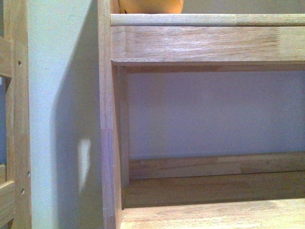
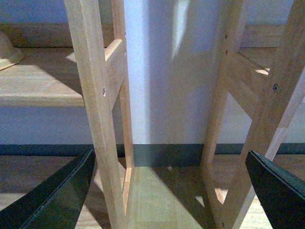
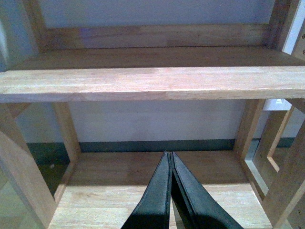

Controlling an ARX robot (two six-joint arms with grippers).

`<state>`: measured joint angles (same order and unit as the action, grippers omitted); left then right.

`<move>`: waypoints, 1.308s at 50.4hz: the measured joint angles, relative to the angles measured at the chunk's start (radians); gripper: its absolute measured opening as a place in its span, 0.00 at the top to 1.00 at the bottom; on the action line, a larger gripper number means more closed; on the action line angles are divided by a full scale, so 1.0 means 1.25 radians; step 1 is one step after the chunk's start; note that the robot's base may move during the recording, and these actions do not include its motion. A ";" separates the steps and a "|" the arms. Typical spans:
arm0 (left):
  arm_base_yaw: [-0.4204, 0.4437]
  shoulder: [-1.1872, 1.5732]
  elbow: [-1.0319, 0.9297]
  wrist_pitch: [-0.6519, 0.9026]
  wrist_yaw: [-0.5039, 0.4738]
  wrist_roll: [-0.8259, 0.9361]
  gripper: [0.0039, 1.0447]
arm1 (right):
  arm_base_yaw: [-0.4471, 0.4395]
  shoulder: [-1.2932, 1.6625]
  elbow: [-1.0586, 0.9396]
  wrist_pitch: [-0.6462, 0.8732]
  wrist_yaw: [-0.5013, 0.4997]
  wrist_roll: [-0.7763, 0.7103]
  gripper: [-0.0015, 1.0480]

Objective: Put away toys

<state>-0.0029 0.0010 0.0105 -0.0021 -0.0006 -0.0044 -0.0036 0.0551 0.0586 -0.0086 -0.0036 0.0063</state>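
Note:
An orange-yellow plush toy (image 1: 151,5) shows only as a rounded bottom edge on the top shelf (image 1: 205,20) of a wooden rack in the front view; the rest is cut off. A pale yellow rounded edge (image 2: 7,50) lies on a shelf in the left wrist view; I cannot tell what it is. My left gripper (image 2: 169,191) is open and empty, its dark fingers (image 2: 57,195) wide apart in front of two wooden rack posts. My right gripper (image 3: 169,155) is shut and empty, pointing over the rack's lowest shelf (image 3: 119,210).
Two wooden racks stand side by side against a pale wall, with a narrow gap (image 2: 167,95) between their posts (image 2: 97,109). A middle shelf board (image 3: 143,83) runs above my right gripper. A dark skirting strip (image 2: 167,152) runs along the wall's foot.

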 joint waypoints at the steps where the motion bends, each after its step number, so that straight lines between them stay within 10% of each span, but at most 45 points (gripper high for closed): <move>1: 0.000 0.000 0.000 0.000 0.000 0.000 0.06 | 0.000 -0.001 -0.001 0.000 0.000 0.000 0.97; 30: 0.000 0.000 0.000 0.000 0.000 0.000 0.06 | 0.000 -0.038 -0.035 0.004 0.000 -0.001 0.96; 66: 0.000 0.000 0.000 0.000 0.000 0.000 0.06 | 0.000 -0.039 -0.035 0.004 0.000 -0.001 0.07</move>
<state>-0.0029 0.0010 0.0105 -0.0021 -0.0006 -0.0044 -0.0036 0.0063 0.0143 -0.0040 -0.0032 0.0048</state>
